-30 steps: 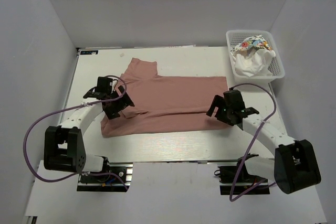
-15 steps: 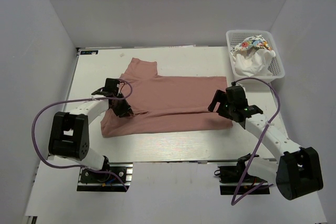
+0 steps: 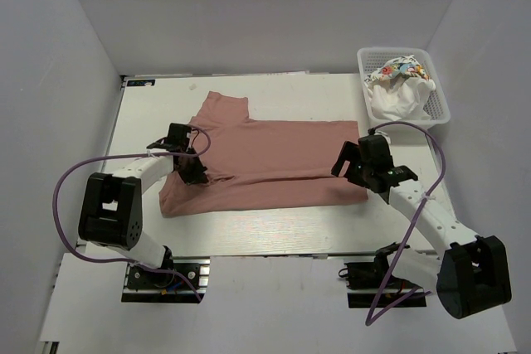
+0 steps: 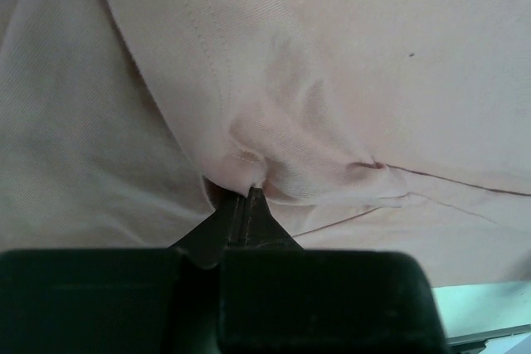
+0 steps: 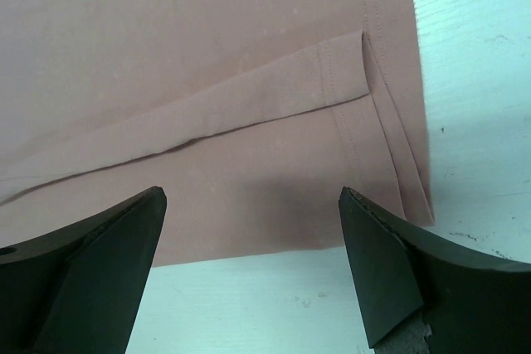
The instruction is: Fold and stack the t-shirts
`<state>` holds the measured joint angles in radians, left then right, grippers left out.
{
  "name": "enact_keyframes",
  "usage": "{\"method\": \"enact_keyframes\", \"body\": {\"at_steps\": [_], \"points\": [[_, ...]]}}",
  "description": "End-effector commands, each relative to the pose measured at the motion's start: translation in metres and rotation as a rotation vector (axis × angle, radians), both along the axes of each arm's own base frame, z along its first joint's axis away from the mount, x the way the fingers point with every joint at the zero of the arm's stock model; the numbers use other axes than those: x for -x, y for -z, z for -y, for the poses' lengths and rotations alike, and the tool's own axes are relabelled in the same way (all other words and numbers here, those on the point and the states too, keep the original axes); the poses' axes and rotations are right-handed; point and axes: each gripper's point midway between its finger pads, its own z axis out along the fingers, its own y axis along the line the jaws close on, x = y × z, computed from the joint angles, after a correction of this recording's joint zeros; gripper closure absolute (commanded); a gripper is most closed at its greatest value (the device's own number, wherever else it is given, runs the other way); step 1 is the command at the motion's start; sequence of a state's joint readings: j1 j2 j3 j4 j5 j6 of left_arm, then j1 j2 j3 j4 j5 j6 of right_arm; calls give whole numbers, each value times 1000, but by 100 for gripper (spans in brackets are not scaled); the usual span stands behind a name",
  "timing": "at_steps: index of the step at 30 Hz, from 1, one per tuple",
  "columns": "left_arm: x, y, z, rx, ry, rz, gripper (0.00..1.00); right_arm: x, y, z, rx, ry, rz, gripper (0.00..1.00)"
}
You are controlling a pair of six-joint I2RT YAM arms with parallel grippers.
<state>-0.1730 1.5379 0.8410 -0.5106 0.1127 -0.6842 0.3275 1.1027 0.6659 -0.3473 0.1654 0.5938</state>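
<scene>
Pinching a small bunch of cloth, my left end effector (image 4: 249,196) is clamped on the pink t-shirt (image 3: 274,159) close to the shirt's left end. In the left wrist view the fabric puckers up into a little peak right at the fingertips, with creases running away from it.

The pink t-shirt lies flat on the white surface (image 3: 282,221), roughly in the middle. Its long axis runs left to right across the surface. At its left end a narrower flap sticks out toward the far edge. Its right end is a straight stitched edge that faces the right side of the surface.

My right end effector (image 5: 251,196) hangs over the near right corner of the shirt with its fingers spread wide apart, holding nothing. A folded layer with a stitched border shows between them.

Beyond the shirt's right end, in the far right corner and well apart from it, stands a white lattice basket (image 3: 438,97). It holds a crumpled white t-shirt (image 3: 394,101) and, behind that, a printed t-shirt (image 3: 398,66). My left forearm crosses the shirt's left end.
</scene>
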Motion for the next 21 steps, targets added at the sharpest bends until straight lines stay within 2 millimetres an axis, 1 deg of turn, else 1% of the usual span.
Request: {"method": "enact_keyframes", "body": {"at_steps": [1, 2, 3, 5, 6, 8, 9, 14, 15, 16, 17, 18, 19, 20, 21], "points": [[-33, -36, 10, 20, 30, 148, 100, -8, -21, 3, 3, 7, 69, 10], [-36, -37, 10, 16, 38, 150, 100, -9, -22, 2, 4, 1, 72, 10], [-44, -40, 12, 18, 38, 159, 100, -9, -22, 2, 7, -3, 76, 10], [-50, -42, 14, 17, 69, 169, 100, -11, -24, 3, 13, -4, 74, 10], [-57, -47, 15, 19, 69, 183, 100, -10, -24, 3, 16, -7, 71, 10], [-61, -47, 19, 7, 104, 190, 100, -11, -26, 4, 25, -10, 70, 10], [-63, -50, 21, 14, 122, 201, 100, -12, -28, 4, 30, -12, 76, 10], [-80, -48, 28, 7, 232, 215, 100, -17, -30, 1, 26, -28, 72, 10], [-81, -47, 33, 9, 259, 216, 100, -18, -31, 0, 25, -29, 73, 10], [-87, -51, 36, 17, 276, 229, 100, -18, -29, 0, 26, -32, 66, 10], [-90, -49, 36, 8, 294, 232, 100, -19, -31, 0, 27, -31, 69, 10], [-89, -45, 44, 24, 328, 221, 100, -18, -31, -1, 26, -35, 69, 10], [-96, -48, 45, 25, 328, 233, 100, -19, -31, -1, 24, -35, 66, 10], [-96, -48, 51, 25, 365, 239, 100, -20, -31, 0, 27, -32, 69, 10], [-100, -48, 51, 26, 365, 241, 100, -19, -31, -1, 26, -37, 68, 10]]}}
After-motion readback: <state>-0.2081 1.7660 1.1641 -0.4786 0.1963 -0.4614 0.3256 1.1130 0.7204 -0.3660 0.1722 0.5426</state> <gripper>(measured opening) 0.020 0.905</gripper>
